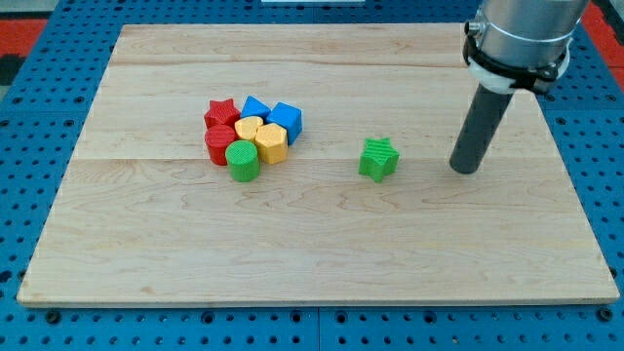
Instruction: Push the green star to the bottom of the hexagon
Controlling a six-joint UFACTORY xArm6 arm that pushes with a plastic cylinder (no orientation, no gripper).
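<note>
Our rod has no jaws to open or close; my tip (465,169) rests right of the green star (378,159), apart. Left of the star, well apart, we count seven clustered blocks, including one yellow hexagon (272,142). Wooden board (312,253), blue pegboard (604,127) around.

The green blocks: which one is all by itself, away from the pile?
The green star. It sits alone toward the view's right, nearest my tip, while the green cylinder is packed against the red and yellow blocks in the cluster.
</note>
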